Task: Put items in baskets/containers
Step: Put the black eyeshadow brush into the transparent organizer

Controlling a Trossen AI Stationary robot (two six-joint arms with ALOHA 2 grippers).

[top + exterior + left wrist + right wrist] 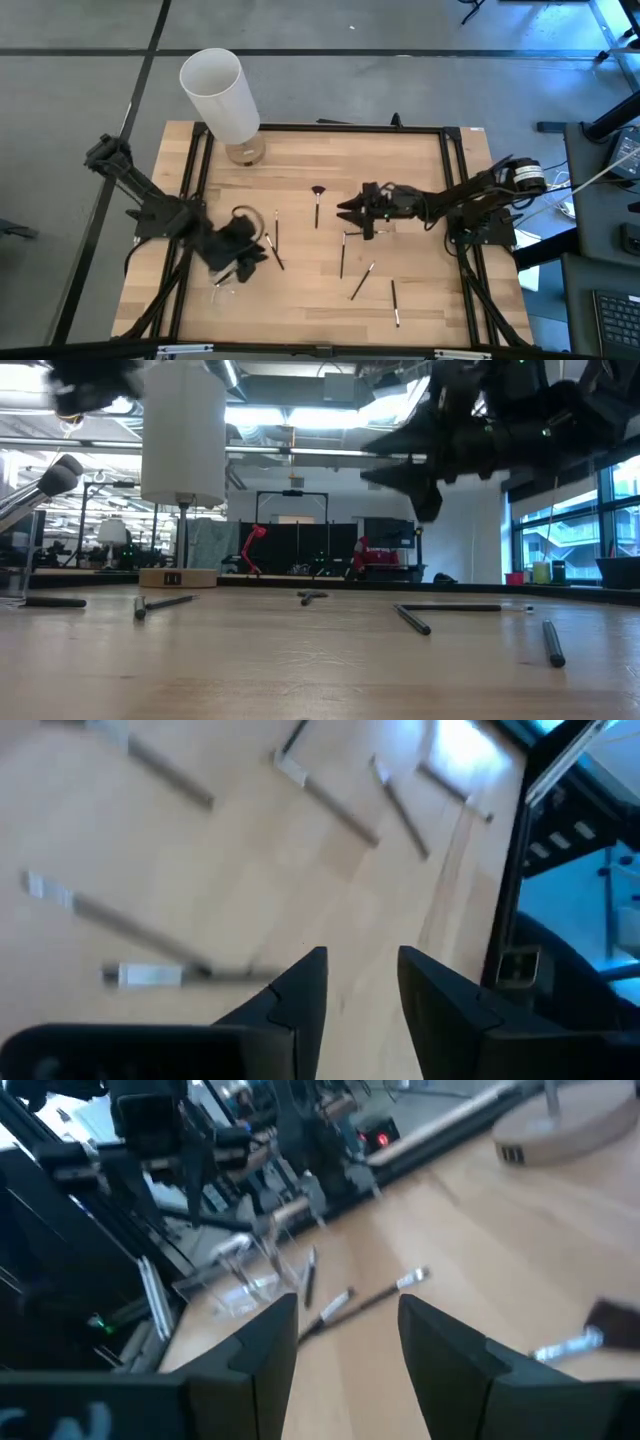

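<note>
Thin dark brushes lie flat and scattered on the wooden table: a fan-tipped brush (317,200), two brushes (277,235) near the left arm, and three more (342,255), (362,282), (395,303) toward the near right. A clear cup (245,1280) shows faintly on the table beside the left arm. My left gripper (238,258) hovers open over the table's left part, with brushes (130,925) ahead of it (360,982). My right gripper (350,210) is open near the table's middle, above the table (420,475), facing left over a brush (370,1295).
A lamp with a white shade (222,95) and a round wooden base stands at the far left edge. A black frame (450,135) borders the table. Brushes lie between the two grippers, and bare wood lies along the near edge.
</note>
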